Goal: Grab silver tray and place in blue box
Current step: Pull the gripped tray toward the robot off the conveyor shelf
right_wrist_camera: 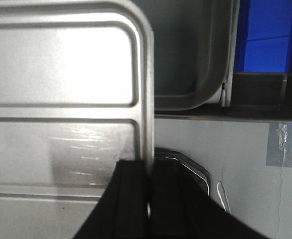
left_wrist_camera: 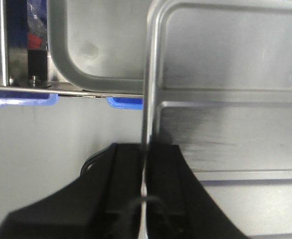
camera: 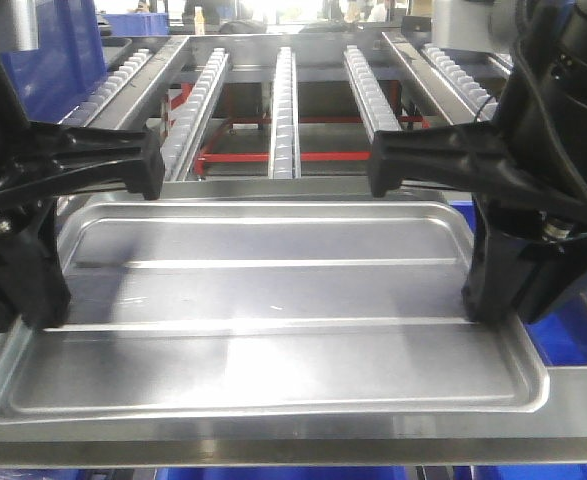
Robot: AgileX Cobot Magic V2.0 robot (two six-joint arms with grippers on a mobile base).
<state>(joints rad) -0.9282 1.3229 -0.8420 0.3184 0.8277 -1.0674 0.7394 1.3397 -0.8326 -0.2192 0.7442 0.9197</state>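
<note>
The silver tray (camera: pixel 263 290) lies level across the middle of the front view, with its raised rim and two lengthwise ridges showing. My left gripper (camera: pixel 41 315) is shut on its left rim and my right gripper (camera: pixel 493 310) is shut on its right rim. In the left wrist view the tray (left_wrist_camera: pixel 235 59) has its edge pinched between the black jaws of my left gripper (left_wrist_camera: pixel 145 164). In the right wrist view the tray (right_wrist_camera: pixel 61 64) is clamped the same way by my right gripper (right_wrist_camera: pixel 149 174). Blue box plastic (camera: pixel 578 335) shows to the right of the tray and below it.
A flat steel rail bar (camera: pixel 573 400) runs along the front under the tray's near edge. Roller conveyor rails (camera: pixel 285 100) and a red frame (camera: pixel 253 155) stand behind. A second rounded metal pan corner (left_wrist_camera: pixel 86 64) lies beneath in both wrist views (right_wrist_camera: pixel 185 74).
</note>
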